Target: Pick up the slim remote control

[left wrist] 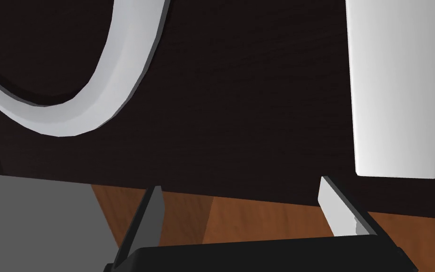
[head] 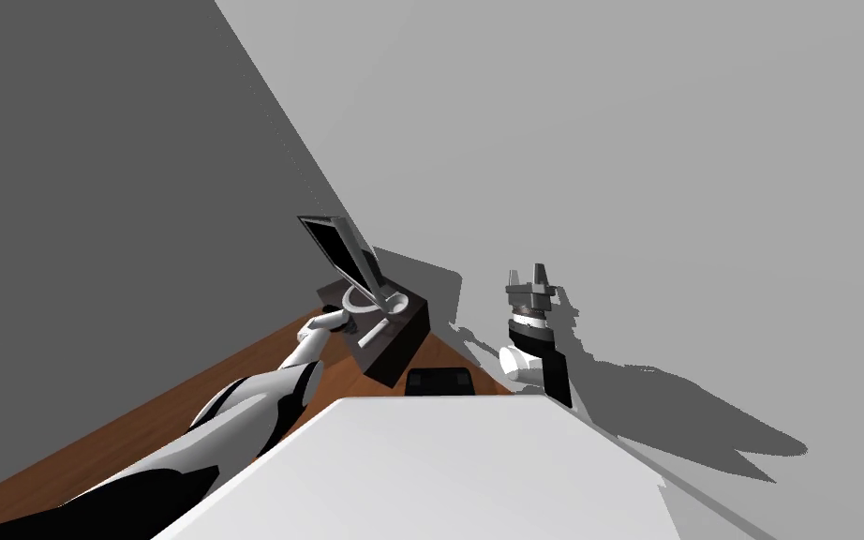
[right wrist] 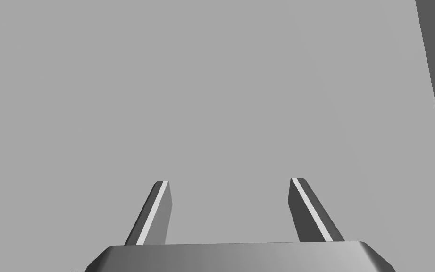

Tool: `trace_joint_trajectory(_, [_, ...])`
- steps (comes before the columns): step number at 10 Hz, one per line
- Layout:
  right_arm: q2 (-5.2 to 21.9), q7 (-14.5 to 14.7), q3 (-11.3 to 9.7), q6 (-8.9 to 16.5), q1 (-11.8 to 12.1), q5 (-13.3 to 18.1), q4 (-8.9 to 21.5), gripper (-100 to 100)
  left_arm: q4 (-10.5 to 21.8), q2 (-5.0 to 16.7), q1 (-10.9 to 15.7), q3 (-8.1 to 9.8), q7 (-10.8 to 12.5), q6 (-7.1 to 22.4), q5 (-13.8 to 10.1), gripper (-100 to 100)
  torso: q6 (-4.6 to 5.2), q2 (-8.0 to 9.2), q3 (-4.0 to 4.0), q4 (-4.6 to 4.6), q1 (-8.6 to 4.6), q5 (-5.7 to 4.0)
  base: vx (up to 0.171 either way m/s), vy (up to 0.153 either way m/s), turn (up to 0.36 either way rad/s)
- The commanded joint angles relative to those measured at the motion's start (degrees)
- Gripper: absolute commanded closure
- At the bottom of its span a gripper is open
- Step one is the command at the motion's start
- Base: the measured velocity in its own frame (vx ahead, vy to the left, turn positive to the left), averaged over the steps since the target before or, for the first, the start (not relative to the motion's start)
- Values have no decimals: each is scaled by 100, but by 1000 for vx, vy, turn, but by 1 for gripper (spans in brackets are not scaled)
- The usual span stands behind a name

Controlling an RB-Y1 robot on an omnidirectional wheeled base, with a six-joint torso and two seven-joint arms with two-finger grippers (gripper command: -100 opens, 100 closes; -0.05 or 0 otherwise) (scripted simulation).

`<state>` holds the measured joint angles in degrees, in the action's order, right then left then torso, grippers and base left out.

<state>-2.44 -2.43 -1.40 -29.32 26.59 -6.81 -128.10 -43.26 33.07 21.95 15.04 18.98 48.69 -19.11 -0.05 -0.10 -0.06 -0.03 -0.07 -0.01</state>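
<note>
A slim white remote lies flat on a dark cabinet top; in the head view the remote is a thin pale bar beside a white ring-shaped stand base. My left gripper hovers open at the cabinet's near edge. Nothing is between its fingers, and the remote lies just beyond one fingertip, off to the side of the gap. The left gripper is partway along the cabinet's left edge. My right gripper is raised by the wall, and the right gripper is open and holds nothing.
A tilted dark screen stands on the ring base atop the cabinet. A small black object sits low in front of the cabinet. Brown wooden floor runs along the dark grey wall.
</note>
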Motion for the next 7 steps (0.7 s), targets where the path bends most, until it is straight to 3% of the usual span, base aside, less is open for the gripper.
trace_joint_trajectory(1, [0,0,0,0,0,0,0,0,286,-23,137,-7,9,286,-92,-100,0,0,0,0,0,0,46,-14,-96])
trace_joint_trajectory(2, [0,0,0,0,0,0,0,0,324,-23,137,-7,9,323,-92,-100,1,-4,-2,0,-2,-1,36,-4,-31])
trace_joint_trajectory(6, [0,0,0,0,0,0,0,0,1176,-125,377,-33,-78,838,-357,-100,0,-9,-5,-2,-1,0,54,-7,-69])
trace_joint_trajectory(7, [0,0,0,0,1,0,0,0,1176,-125,377,-33,-78,838,-357,-100,0,-13,-7,-3,-1,0,50,-3,-17])
